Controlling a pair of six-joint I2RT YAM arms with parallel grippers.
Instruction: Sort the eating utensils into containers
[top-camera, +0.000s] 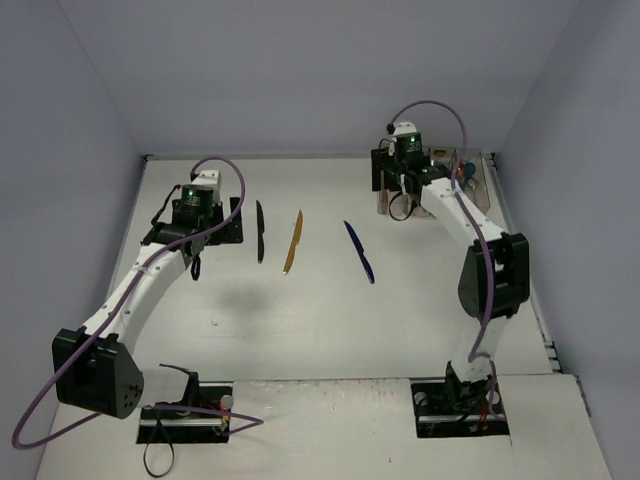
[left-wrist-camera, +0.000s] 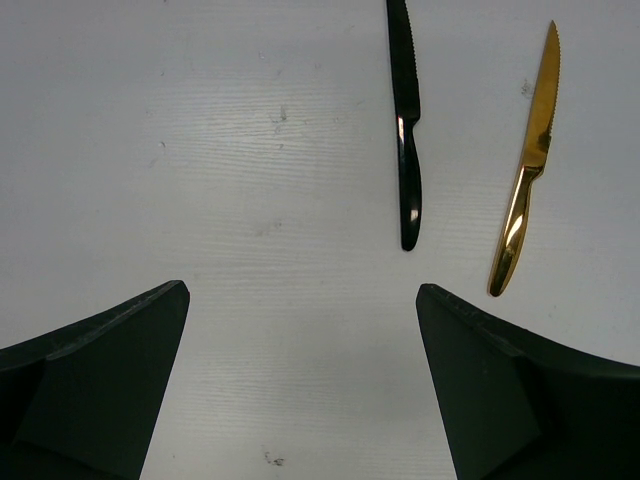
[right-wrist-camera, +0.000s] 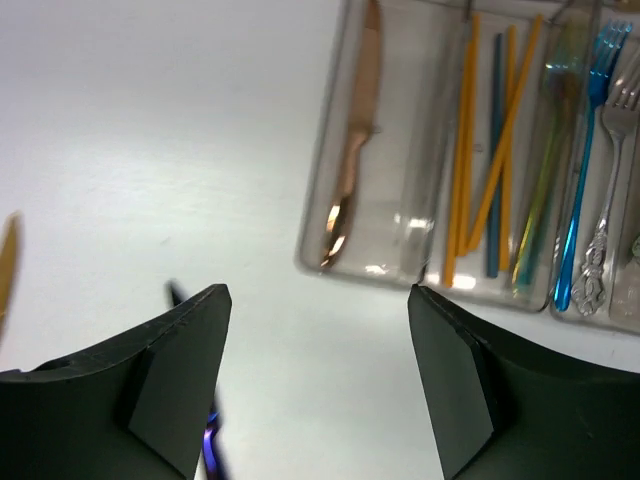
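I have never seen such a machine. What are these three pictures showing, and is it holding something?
You see two white robot arms bolted to a table. One picture looks down from above; the other two come from cameras on each wrist, so the dark shapes at the bottom are that arm's own jaws. On the table lie three knives: a black knife, a gold knife and a purple knife. The left gripper hangs open above the bare table, holding nothing. The right gripper is also open and empty, near the clear containers, which already hold a copper knife, orange chopsticks and forks.
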